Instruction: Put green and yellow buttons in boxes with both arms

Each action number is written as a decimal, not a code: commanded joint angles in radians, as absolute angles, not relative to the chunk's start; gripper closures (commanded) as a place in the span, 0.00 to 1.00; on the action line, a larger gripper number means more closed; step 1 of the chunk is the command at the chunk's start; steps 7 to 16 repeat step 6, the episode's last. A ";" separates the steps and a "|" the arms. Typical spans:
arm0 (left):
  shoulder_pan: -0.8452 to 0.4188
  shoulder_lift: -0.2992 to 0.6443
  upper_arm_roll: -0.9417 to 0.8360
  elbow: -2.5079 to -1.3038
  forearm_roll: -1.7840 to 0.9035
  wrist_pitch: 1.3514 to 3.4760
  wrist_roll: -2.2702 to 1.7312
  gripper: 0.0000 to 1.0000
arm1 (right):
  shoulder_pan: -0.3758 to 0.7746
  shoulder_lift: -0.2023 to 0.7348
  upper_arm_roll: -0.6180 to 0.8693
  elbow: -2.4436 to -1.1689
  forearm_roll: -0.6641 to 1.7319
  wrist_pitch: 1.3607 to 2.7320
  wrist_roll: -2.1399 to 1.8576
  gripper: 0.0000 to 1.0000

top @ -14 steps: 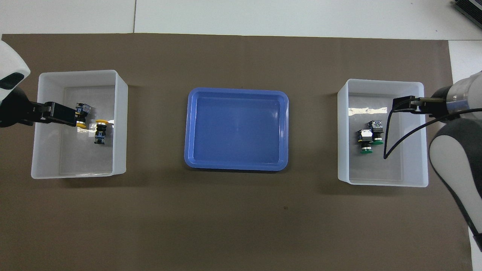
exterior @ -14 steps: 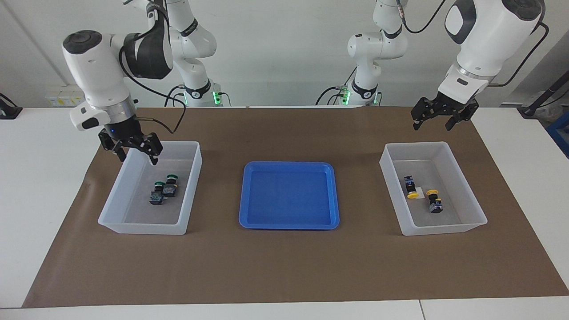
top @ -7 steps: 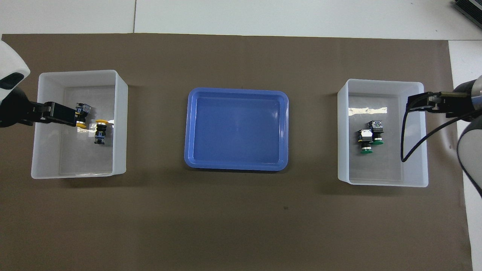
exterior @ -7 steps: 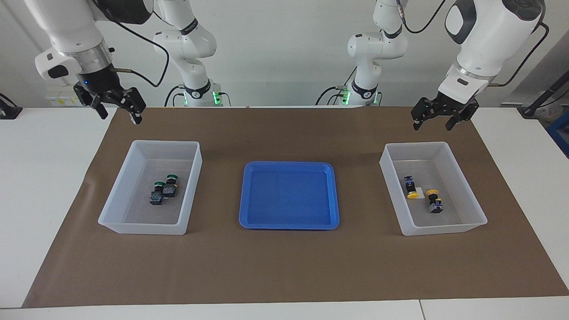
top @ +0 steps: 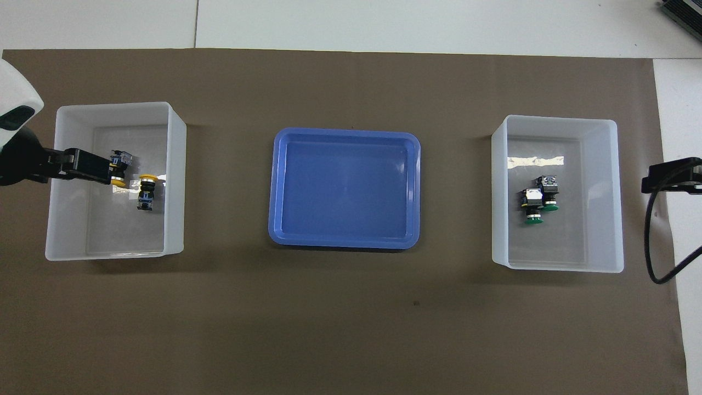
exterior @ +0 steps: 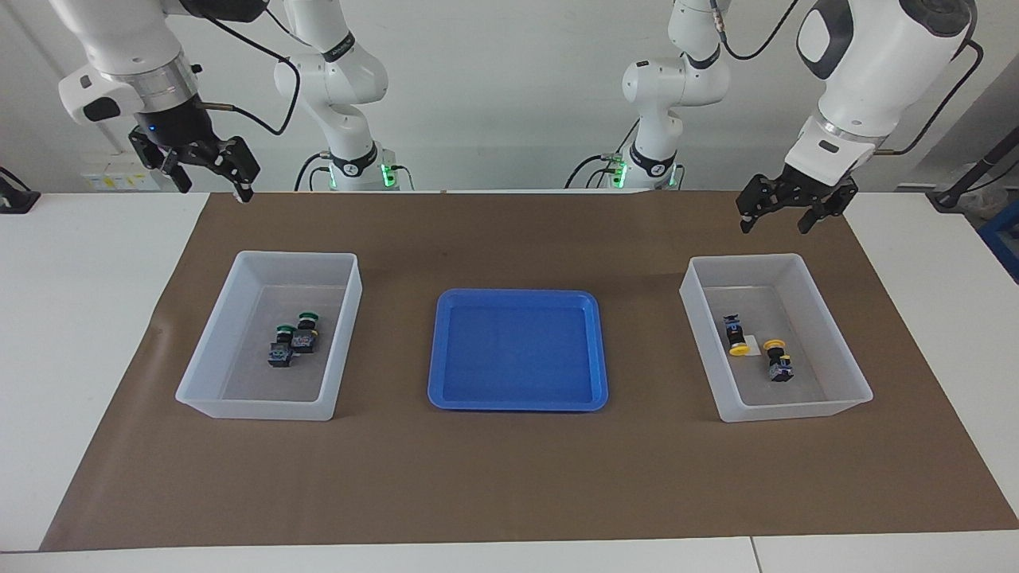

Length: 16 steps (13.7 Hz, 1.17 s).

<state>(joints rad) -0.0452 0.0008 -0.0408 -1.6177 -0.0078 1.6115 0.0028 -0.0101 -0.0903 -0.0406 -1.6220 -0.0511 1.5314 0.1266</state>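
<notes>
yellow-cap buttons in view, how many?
2. Both lie in the white box at the left arm's end of the table: one yellow button nearer the robots, the other yellow button beside it. In the overhead view the left gripper overlaps the second.

The facing view looks from high across the table toward the robots, whose bases stand along the top of the frame. The overhead view looks steeply down from above the robots' end, showing the mat (top: pixel 351 318) and what stands on it. Both share the blue tray (exterior: pixel 517 398) at frame centre and the two boxes (exterior: pixel 239 402) at either side, mirrored between views.
</notes>
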 commanded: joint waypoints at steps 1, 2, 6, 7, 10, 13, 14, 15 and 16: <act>-0.043 -0.028 -0.041 -1.647 0.009 1.626 0.009 0.00 | -0.021 -0.083 -0.041 -1.605 -0.022 1.505 0.107 0.00; -0.043 -0.028 -0.041 -1.647 0.009 1.626 0.009 0.00 | -0.017 -0.083 -0.051 -1.603 -0.014 1.500 0.109 0.00; -0.043 -0.028 -0.041 -1.647 0.009 1.626 0.009 0.00 | -0.012 -0.087 -0.052 -1.611 -0.015 1.502 0.114 0.00; -0.043 -0.028 -0.041 -1.647 0.009 1.626 0.009 0.00 | -0.012 -0.087 -0.052 -1.611 -0.015 1.502 0.114 0.00; -0.043 -0.028 -0.041 -1.647 0.009 1.626 0.009 0.00 | -0.012 -0.087 -0.052 -1.611 -0.015 1.502 0.114 0.00; -0.043 -0.028 -0.041 -1.647 0.009 1.626 0.009 0.00 | -0.012 -0.087 -0.052 -1.611 -0.015 1.502 0.114 0.00; -0.043 -0.028 -0.041 -1.647 0.009 1.626 0.009 0.00 | -0.012 -0.087 -0.052 -1.611 -0.015 1.502 0.114 0.00; -0.043 -0.028 -0.041 -1.647 0.009 1.626 0.009 0.00 | -0.012 -0.087 -0.052 -1.611 -0.015 1.502 0.114 0.00; -0.043 -0.028 -0.041 -1.647 0.009 1.626 0.009 0.00 | -0.012 -0.087 -0.052 -1.611 -0.015 1.502 0.114 0.00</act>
